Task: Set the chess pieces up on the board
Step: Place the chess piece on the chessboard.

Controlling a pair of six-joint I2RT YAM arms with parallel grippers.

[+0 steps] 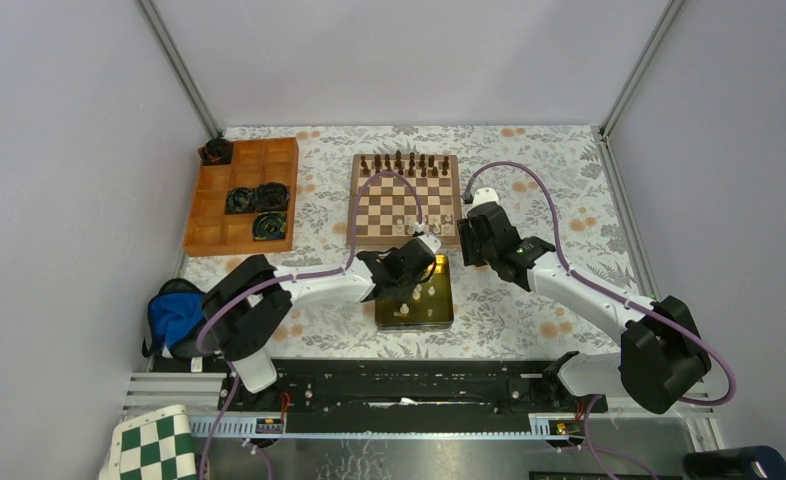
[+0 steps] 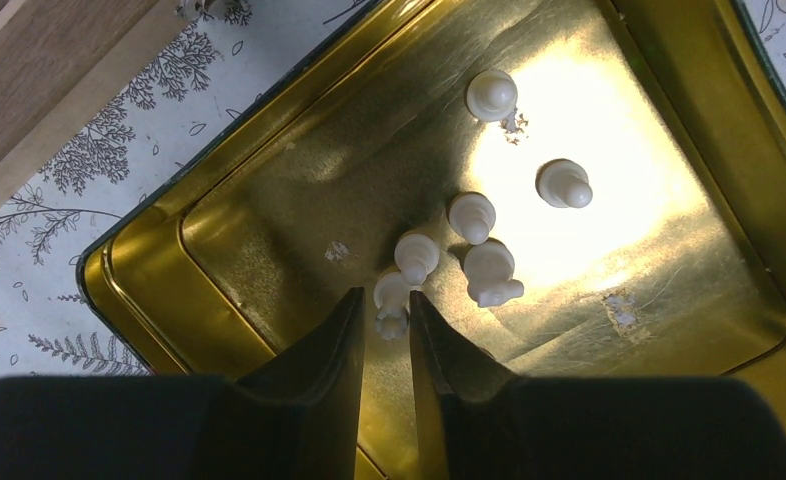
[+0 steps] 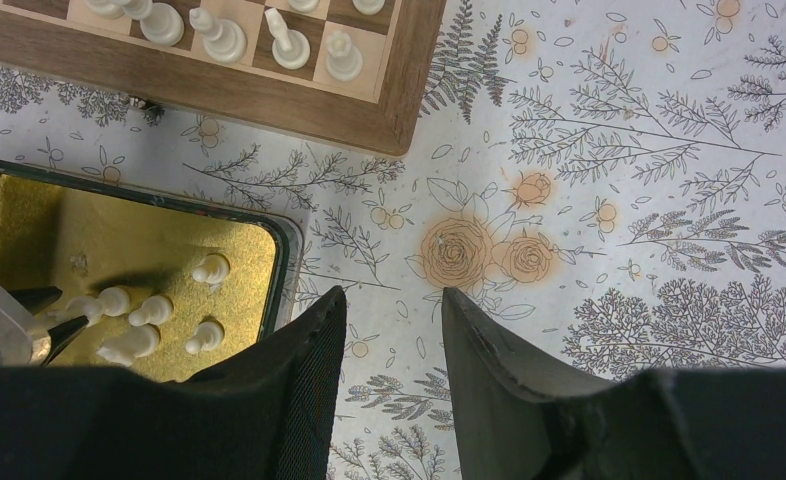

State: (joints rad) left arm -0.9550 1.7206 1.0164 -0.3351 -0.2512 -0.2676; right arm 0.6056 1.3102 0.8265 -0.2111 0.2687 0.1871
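Note:
Several cream-white chess pieces stand or lie in a gold tin just in front of the board. My left gripper reaches into the tin. Its fingers straddle one small white piece; the right finger is against it and a thin gap shows on the left. Several more white pieces stand on the board's near rows by its tan rim. My right gripper hangs open over the floral cloth to the right of the tin, with nothing between its fingers.
Dark brown pieces line the board's far row. An orange compartment tray with dark coiled items sits at the back left. A blue object lies by the left arm's base, and a green-and-white checkered mat is at the bottom left.

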